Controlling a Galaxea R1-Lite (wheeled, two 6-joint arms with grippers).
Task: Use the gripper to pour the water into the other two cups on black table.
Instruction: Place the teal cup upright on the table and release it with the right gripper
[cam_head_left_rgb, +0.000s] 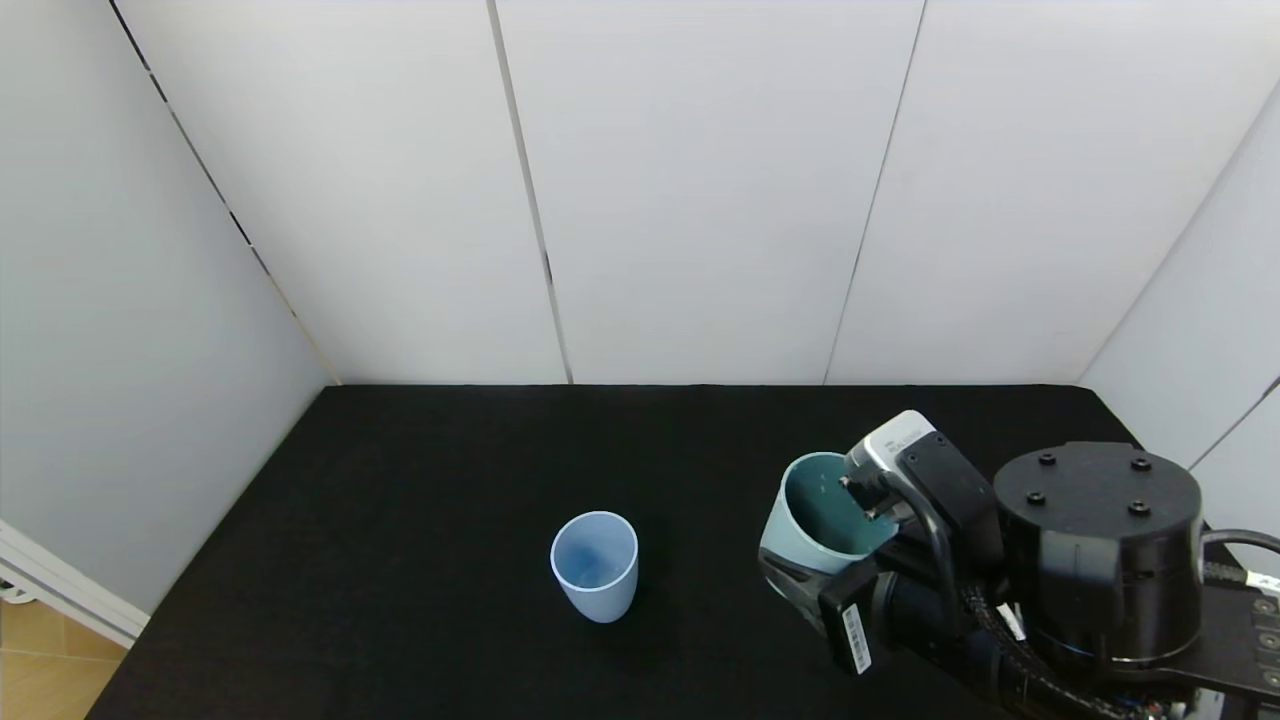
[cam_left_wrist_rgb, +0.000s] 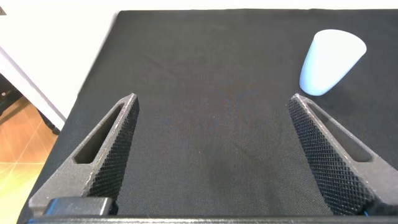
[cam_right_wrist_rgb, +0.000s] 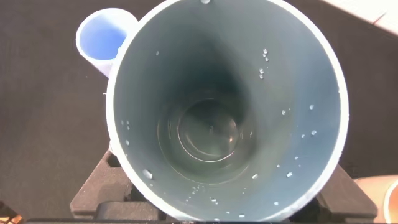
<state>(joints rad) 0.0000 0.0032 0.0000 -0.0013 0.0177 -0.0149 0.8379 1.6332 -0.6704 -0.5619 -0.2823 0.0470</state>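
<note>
Right gripper (cam_head_left_rgb: 850, 560), lower right of head view, clamped on mint-green plastic cup with dark teal inside (cam_head_left_rgb: 822, 515), droplets on its wall. Left gripper (cam_left_wrist_rgb: 211, 155) spread wide over matte black table (cam_head_left_rgb: 420, 480). Light blue tapered tumbler (cam_head_left_rgb: 594, 565) upright, centre-left.

The black table (cam_head_left_rgb: 400, 560) looks like matt, finely woven cloth; the light blue cup (cam_head_left_rgb: 594, 565) and mint-green cup (cam_right_wrist_rgb: 224, 112) seem smooth plastic, droplets beading inside the latter; left gripper's fingers (cam_left_wrist_rgb: 112, 149) are knurled
</note>
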